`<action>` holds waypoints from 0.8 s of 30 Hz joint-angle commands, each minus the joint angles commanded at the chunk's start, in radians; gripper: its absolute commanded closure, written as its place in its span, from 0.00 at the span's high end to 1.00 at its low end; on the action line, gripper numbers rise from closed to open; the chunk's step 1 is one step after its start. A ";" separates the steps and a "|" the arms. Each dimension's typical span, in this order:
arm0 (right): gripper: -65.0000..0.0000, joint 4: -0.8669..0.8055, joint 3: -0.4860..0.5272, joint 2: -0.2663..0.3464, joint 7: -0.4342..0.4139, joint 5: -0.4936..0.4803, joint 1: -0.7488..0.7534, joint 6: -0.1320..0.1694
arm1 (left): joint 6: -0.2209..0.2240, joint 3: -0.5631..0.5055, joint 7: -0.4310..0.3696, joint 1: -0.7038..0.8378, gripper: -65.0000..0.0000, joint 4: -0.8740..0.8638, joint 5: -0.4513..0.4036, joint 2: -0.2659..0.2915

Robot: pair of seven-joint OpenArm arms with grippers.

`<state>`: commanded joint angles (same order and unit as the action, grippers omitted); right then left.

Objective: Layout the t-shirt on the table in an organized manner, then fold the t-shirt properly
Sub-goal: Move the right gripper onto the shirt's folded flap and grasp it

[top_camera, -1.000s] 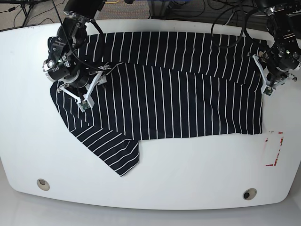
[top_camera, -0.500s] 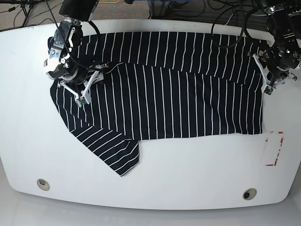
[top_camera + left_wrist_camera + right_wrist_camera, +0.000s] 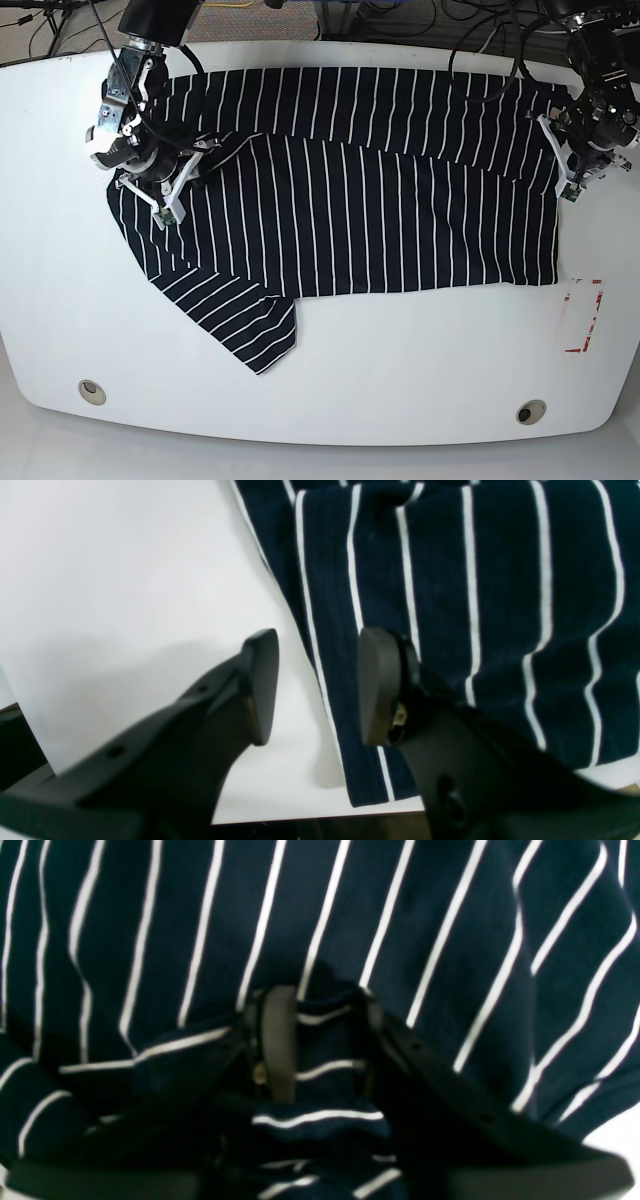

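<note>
right gripper open over t-shirt (image 3: 350, 200), left gripper (image 3: 315, 685) open.

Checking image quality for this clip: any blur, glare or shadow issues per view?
Base: sharp, evenly lit, wide-angle bend at the table edges. Left wrist: left claw soft, throws a faint shadow on the table; shirt stripes fairly crisp. Right wrist: blurred and dim, right claw blends into the dark shirt.

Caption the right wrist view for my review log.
Right pincer open at a bunched fold of the striped t-shirt.
</note>
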<state>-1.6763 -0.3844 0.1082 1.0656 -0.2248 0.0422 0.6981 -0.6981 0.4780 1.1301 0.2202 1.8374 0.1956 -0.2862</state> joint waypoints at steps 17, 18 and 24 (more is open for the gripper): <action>0.00 -0.051 -0.002 0.000 0.003 0.002 0.012 0.000 | 0.000 0.000 0.000 -0.002 0.38 -0.003 0.000 0.000; 0.00 -0.077 0.002 0.000 0.003 0.002 0.020 0.000 | 0.000 0.000 0.000 -0.002 0.38 -0.009 0.000 0.000; 0.00 -0.198 0.003 -0.003 0.058 0.000 0.028 0.000 | 0.000 0.000 0.000 -0.003 0.38 -0.058 0.000 0.000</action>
<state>-1.8742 -0.3813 0.1051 1.1239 -0.2248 0.0698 0.6981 -0.6981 0.4780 1.1301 0.2171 1.7791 0.1956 -0.2862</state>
